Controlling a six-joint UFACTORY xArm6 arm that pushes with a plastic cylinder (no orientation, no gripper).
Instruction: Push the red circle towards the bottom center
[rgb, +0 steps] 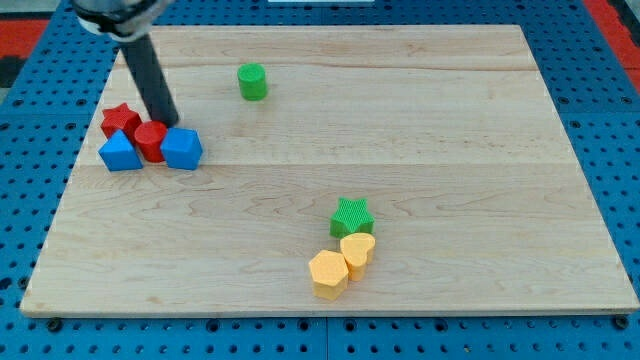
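Nearest the view's bottom, a yellow hexagon (328, 272), yellow heart-like block (357, 249) and green star (352, 215) cluster on the pale wooden board (450, 150), while at left my tip (168, 123), a bare rod holding nothing, touches the upright red circle (151, 139), wedged between two blue blocks (120, 152) (182, 148).

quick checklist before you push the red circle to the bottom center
1. My tip sits at the top edge of the red circle: ok.
2. Circle free to move alone: not ok, wedged between blue triangle and blue block, red star behind.
3. Straight path to bottom center clear: not ok, blue block in the way.
4. Green star and two yellow blocks sit at the goal: not ok, watch them.
5. Tip actually touching circle: cannot tell.
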